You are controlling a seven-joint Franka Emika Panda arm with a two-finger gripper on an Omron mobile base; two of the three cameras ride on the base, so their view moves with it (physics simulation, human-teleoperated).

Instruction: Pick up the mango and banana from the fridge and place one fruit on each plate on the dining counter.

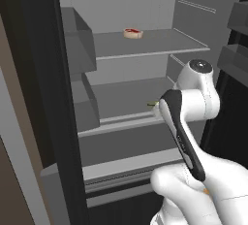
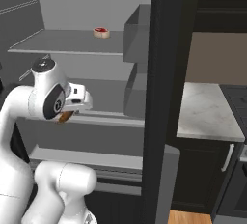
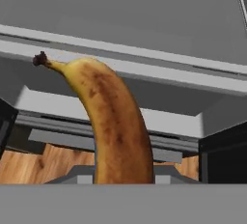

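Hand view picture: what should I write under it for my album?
A brown-spotted banana rises close to the camera, in front of the grey shelves of the open fridge, wooden floor below.

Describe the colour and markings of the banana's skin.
The banana is orange-yellow, mottled with brown streaks and spots, with a dark stem tip. It shows best in the hand view.

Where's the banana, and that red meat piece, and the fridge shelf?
banana (image 3: 113,126): hand view, middle of its brown-spotted peel.
meat piece (image 1: 133,33): left base view, its red top.
fridge shelf (image 1: 164,44): left base view, bare grey part right of the meat.
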